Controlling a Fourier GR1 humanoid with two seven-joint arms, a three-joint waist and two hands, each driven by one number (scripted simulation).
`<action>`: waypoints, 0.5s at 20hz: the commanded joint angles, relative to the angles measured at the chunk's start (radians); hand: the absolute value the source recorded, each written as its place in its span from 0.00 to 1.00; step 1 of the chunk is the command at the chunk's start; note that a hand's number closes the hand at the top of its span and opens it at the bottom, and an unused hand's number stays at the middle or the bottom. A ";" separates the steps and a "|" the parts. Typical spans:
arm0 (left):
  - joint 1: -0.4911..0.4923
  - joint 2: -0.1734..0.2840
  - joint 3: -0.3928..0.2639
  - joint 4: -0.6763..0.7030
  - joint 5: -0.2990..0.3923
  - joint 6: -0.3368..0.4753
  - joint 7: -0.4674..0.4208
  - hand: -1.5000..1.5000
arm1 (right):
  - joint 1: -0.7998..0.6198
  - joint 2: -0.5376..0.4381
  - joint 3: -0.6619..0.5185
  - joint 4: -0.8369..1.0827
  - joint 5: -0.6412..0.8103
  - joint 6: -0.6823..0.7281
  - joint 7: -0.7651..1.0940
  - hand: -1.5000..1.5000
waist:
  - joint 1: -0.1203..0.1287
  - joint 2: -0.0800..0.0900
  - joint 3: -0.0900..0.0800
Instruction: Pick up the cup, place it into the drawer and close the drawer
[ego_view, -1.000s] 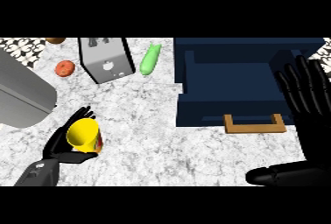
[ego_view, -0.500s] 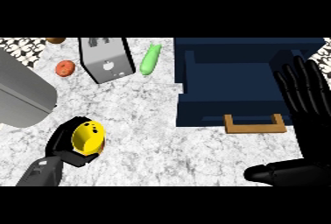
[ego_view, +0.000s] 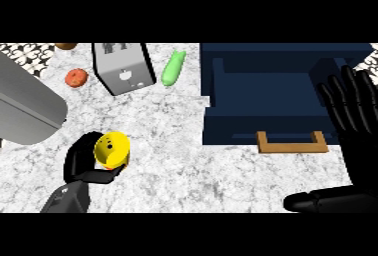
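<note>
Left hand (ego_view: 83, 165): black throughout, matte finish, with rounded, thick fingers (ego_view: 77, 152) showing a faint sheen along their upper edges. No markings, screws or cables are visible on it.

Left forearm (ego_view: 68, 200): dark grey casing, angular in outline, with a lighter grey facet near the wrist. It enters from the lower edge of the head view.

Right hand (ego_view: 353, 125): black, long and slender in form. Its fingers (ego_view: 345, 97) are segmented, with narrow ridges marking each section. The palm is broad and flat, uniformly black.

Right forearm (ego_view: 328, 202): out of view.
</note>
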 joint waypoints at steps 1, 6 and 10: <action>-0.037 -0.047 0.038 -0.059 0.050 0.052 -0.049 1.00 | 0.015 0.014 0.019 -0.005 0.020 -0.005 -0.013 0.00 | 0.003 -0.002 0.001; -0.006 -0.062 -0.022 -0.215 0.054 -0.004 -0.002 1.00 | 0.045 -0.026 -0.034 -0.033 -0.035 0.033 -0.001 0.00 | 0.004 -0.004 0.002; 0.046 -0.100 -0.114 -0.442 0.038 0.034 0.152 1.00 | 0.003 -0.026 -0.042 -0.031 -0.038 0.007 0.044 0.00 | 0.013 -0.006 0.003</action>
